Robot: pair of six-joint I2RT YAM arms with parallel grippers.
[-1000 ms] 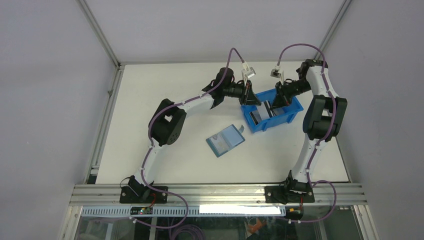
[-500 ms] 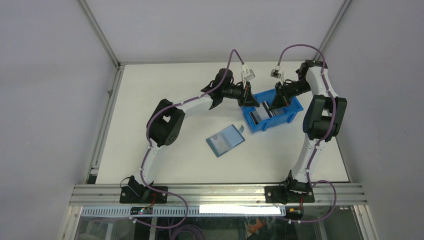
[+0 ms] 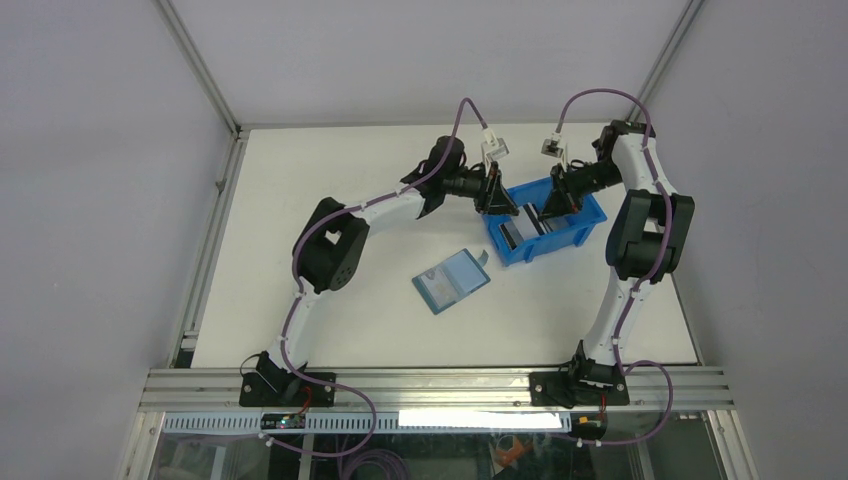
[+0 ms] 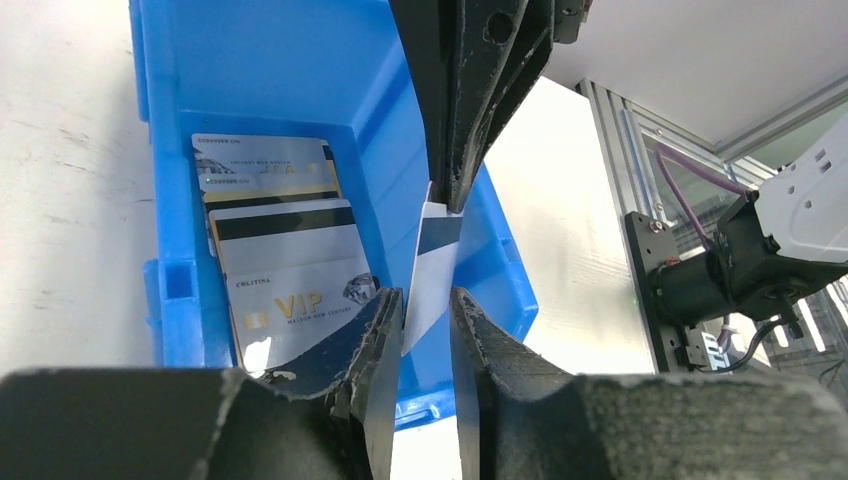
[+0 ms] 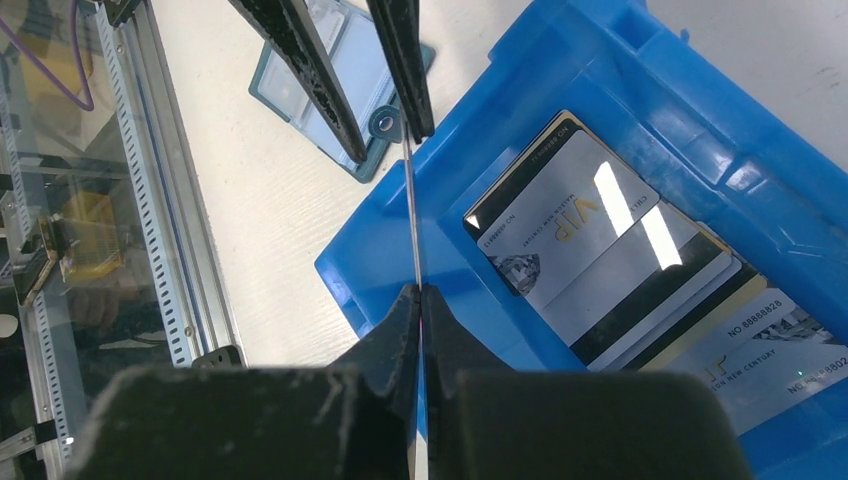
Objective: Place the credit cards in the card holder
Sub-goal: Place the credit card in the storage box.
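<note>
One credit card (image 4: 432, 275) hangs on edge in the air over the blue bin (image 4: 270, 60), dark stripe showing, with an arm at each end. The right gripper (image 5: 420, 292) is clamped on one end, jaws pressed together on the thin edge, so it carries the card. The left gripper (image 4: 425, 300) brackets the other end with its jaws apart, the gap clearly wider than the card. I cannot tell if either pad touches it. Looks like an arm-to-arm handover or regrasp. Likely reason is that cards lying flat on a bin floor are hard to pinch, while an upright card gives a clean edge grip.

The stacked cards (image 5: 600, 250) lie flat and overlapping on the bin floor, VIP one on top, not yet moved.

The card holder (image 3: 452, 281) lies open on the table (image 3: 300, 200), lighter inside up, apart from the bin on the near-left side. That placement probably suits the left arm for insertion. The task looks early. The main risk is the card dropping back into the bin if the only firm grip loosens.
</note>
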